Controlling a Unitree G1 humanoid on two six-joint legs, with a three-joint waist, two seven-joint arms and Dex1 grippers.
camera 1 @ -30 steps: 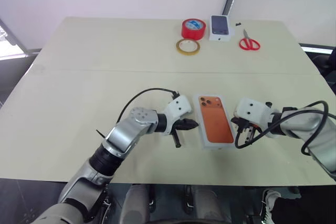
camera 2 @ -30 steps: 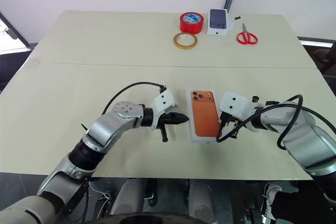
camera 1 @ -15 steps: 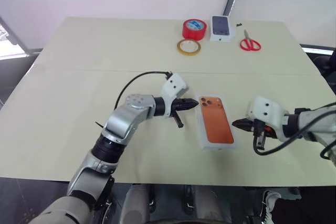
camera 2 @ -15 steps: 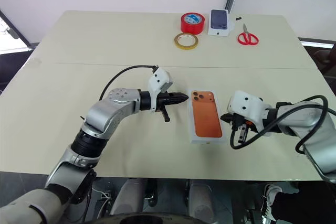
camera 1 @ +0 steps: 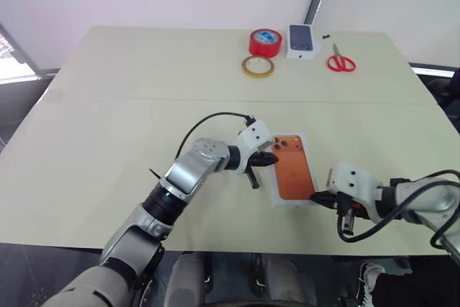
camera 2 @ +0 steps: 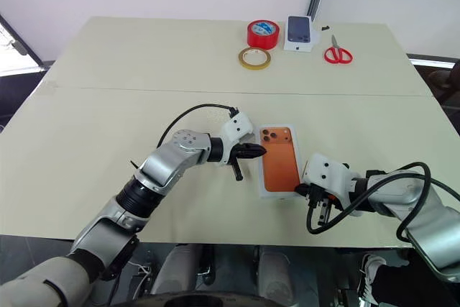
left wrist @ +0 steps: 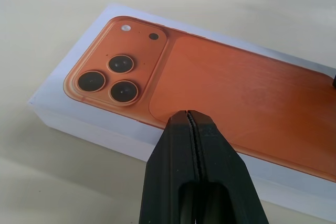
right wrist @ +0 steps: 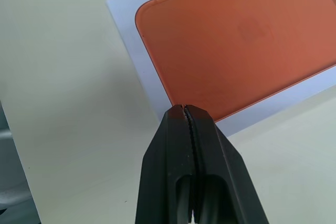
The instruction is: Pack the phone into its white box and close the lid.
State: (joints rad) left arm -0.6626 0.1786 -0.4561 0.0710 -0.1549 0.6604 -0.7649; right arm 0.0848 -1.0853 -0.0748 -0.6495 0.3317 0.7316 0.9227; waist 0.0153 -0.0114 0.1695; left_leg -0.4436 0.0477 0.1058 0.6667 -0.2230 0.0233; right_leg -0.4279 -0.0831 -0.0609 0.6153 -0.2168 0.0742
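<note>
The white box (camera 1: 276, 193) lies flat on the table (camera 1: 108, 127), near the front edge and right of centre, its long sides running from the front towards the back. Its top shows the orange phone (left wrist: 236, 87), camera block at the far end, flush inside a white border. With the walls standing tall below it, I judge this to be the lid already seated rather than a bare tray, though I cannot tell for sure

The left gripper (camera 1: 269, 161) has its jaws pressed together on nothing. Its tip sits at the box's left long edge by the camera block, over the rim of the orange face, probably to press the lid down or to steady it. I cannot tell whether it touches. That arm reaches in from the left, forearm low, with the gripper angled slightly down

The right gripper (camera 1: 320, 197), also closed and empty, points at the box's near right corner, just beside it, the arm lying low along the front edge

A red tape roll (camera 1: 265, 41), a tape ring (camera 1: 257, 66), a small white box (camera 1: 302, 39) and scissors (camera 1: 341, 60) sit by the back edge, well apart
</note>
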